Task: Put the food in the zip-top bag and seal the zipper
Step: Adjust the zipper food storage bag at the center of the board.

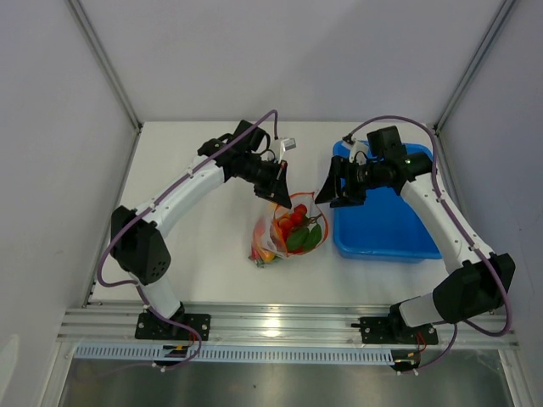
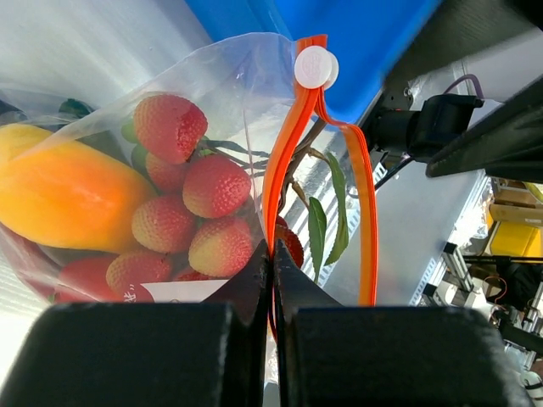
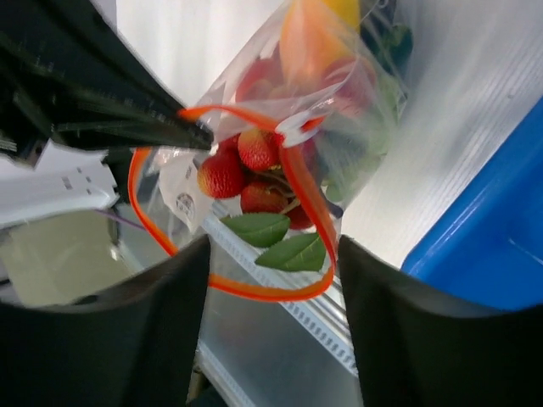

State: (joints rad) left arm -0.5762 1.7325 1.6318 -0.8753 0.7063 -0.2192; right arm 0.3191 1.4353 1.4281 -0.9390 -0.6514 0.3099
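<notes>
The clear zip-top bag hangs over the table centre, holding the food: red bumpy fruits, a yellow-orange mango and green leaves. My left gripper is shut on the orange-red zipper and holds one side of the mouth up; a white slider sits at the strip's far end. The mouth gapes as an orange loop. My right gripper is open, and the lower part of the loop lies between its fingers in the right wrist view.
A blue plastic tub stands right of the bag, under the right arm. The aluminium rail runs along the near table edge. White walls close in the back and both sides.
</notes>
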